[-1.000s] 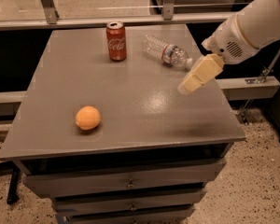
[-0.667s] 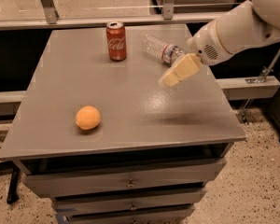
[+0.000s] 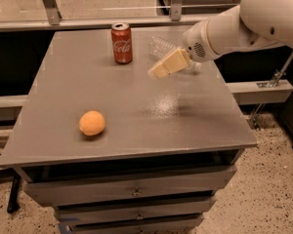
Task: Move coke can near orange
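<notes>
Your tool (image 3: 158, 71) hovers beside can (image 3: 122, 43), above surface (image 3: 136, 96); apart or together, cannot tell. Orange (image 3: 92, 123) sits near front, well apart from can.

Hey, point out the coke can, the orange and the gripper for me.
coke can (image 3: 122, 44): camera view, red side wall at the white script.
orange (image 3: 92, 123): camera view, middle of the fruit.
gripper (image 3: 157, 70): camera view, beige tip end, just right of the coke can.

arm (image 3: 263, 18): white, smooth, rounded | wrist (image 3: 199, 48): perforated grille patch | claw (image 3: 156, 72): cream, above table (image 3: 195, 126)
</notes>
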Available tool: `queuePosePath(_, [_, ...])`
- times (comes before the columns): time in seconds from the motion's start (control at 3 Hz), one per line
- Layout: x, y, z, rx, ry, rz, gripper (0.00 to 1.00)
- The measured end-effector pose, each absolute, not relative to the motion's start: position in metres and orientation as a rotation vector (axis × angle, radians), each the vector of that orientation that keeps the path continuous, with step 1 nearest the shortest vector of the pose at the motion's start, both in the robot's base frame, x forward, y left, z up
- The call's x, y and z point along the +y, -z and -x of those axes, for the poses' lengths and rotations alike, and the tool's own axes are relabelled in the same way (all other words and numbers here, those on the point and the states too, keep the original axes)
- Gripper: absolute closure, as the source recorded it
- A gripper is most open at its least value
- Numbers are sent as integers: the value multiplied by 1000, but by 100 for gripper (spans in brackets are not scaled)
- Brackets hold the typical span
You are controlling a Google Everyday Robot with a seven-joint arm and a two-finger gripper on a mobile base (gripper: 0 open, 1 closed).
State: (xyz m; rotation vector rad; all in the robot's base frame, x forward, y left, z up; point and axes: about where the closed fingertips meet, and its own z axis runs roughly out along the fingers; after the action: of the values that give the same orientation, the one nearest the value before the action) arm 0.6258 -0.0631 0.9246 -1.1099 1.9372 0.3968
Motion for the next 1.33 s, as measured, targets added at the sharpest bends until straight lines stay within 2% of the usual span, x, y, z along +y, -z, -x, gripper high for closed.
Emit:
queuePosePath(0.67, [-51,-925,-628,1903,-425,1103,0])
queuePosePath(1.33, [9,-913,-653,1735,-509,1107,0])
